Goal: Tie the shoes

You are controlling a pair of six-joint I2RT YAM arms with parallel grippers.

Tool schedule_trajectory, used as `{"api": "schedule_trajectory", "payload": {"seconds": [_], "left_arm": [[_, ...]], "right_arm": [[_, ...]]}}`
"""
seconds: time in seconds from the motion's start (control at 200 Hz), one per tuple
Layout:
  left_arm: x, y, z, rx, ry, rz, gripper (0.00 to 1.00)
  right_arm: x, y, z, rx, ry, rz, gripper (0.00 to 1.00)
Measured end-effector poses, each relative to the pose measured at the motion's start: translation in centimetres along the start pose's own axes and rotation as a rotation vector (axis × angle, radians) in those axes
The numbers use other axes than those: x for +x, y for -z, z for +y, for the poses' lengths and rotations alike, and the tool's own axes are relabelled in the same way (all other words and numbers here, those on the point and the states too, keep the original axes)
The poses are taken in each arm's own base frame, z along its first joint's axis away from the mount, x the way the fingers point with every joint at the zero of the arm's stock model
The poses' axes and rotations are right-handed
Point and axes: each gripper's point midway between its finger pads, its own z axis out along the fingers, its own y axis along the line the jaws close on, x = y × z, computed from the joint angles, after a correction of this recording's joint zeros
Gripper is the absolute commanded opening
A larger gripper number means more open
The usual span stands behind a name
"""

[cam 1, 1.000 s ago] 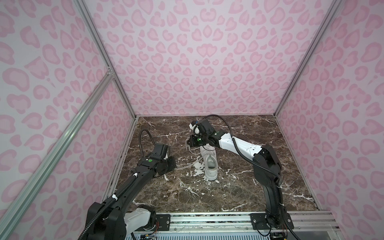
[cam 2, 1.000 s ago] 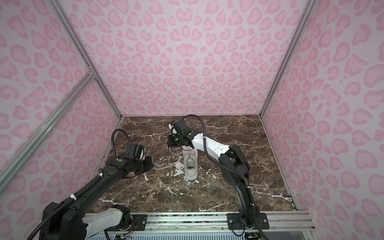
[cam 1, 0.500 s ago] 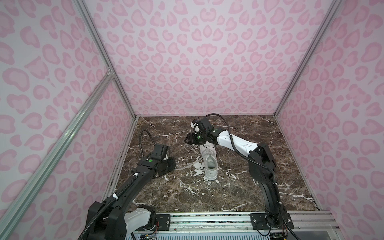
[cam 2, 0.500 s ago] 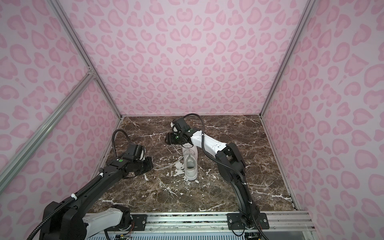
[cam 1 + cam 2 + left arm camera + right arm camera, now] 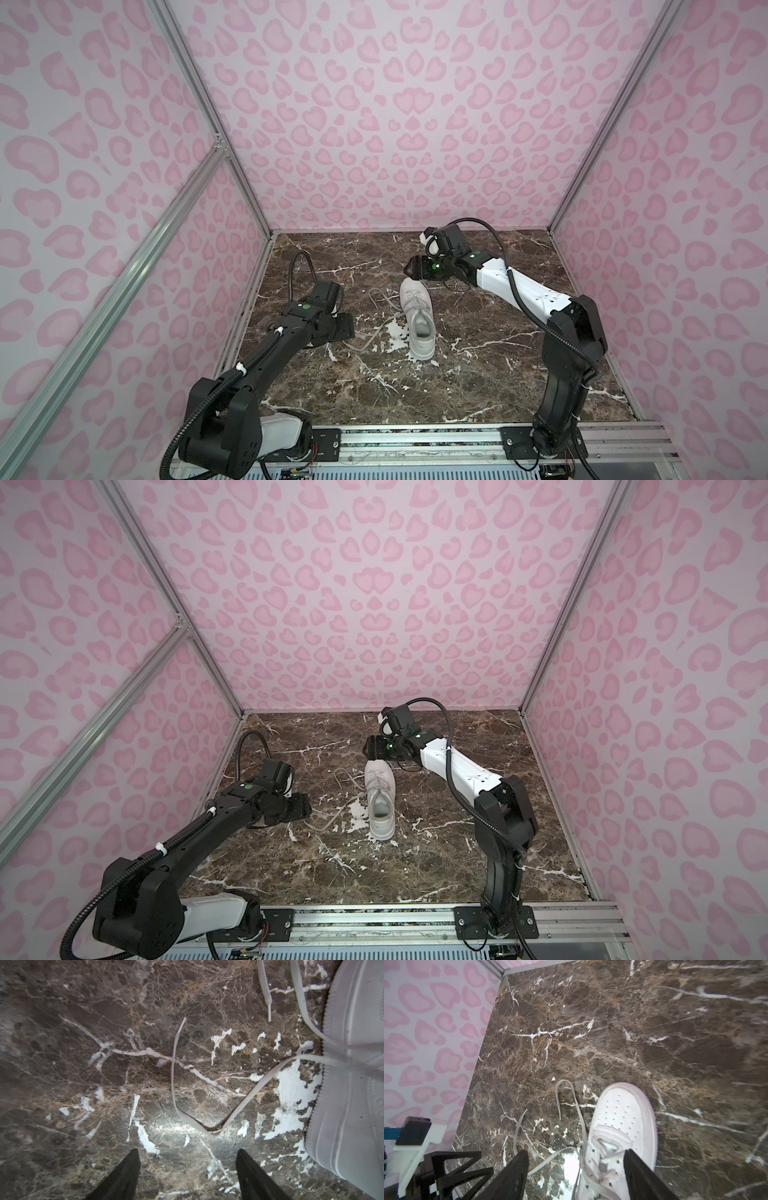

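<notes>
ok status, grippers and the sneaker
Left gripper: jaws open, empty, by the laces. Right gripper: jaws open, empty, near the toe. White sneaker upright, laces loose. Nothing in the way.

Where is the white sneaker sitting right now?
In both top views the sneaker stands mid-table, toe toward the back wall; the right hand hangs by its toe, and its laces trail toward the left hand.

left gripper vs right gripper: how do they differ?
The left gripper is low over the table beside the loose laces; right gripper is higher, over the toe of the sneaker. In wrist views, left gripper frames a loose lace on the table; right gripper frames the sneaker's lacing. Both open, holding nothing.
</notes>
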Motion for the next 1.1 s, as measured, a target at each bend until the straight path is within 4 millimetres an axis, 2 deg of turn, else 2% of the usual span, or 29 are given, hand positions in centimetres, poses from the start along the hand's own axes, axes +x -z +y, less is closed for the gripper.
{"api": "schedule_trajectory", "payload": {"seconds": [0.14,0.275,0.38,0.625,0.81,1.1], "left_arm": [[-0.3,0.2,-0.6,0.016,-0.126,-0.011,0.73],[-0.3,0.8,-4.2,0.142,-0.332,-0.082,0.71],[0.3,0.3,-6.7,0.235,-0.465,-0.127,0.70],[-0.6,-3.1,-10.6,0.346,-0.589,-0.161,0.68],[-1.4,-5.0,-13.1,0.373,-0.649,-0.170,0.67],[-2.3,-7.7,-15.1,0.380,-0.682,-0.172,0.62]], "right_arm": [[0.3,1.6,-1.8,0.014,-0.010,-0.011,0.74],[0.5,3.0,-3.9,0.035,-0.041,-0.020,0.73],[0.2,4.4,-5.2,0.044,-0.065,-0.043,0.73],[-0.1,7.8,-7.8,0.067,-0.105,-0.094,0.73],[0.2,9.5,-9.6,0.089,-0.136,-0.110,0.73],[0.3,11.8,-11.3,0.109,-0.159,-0.132,0.72]]}}
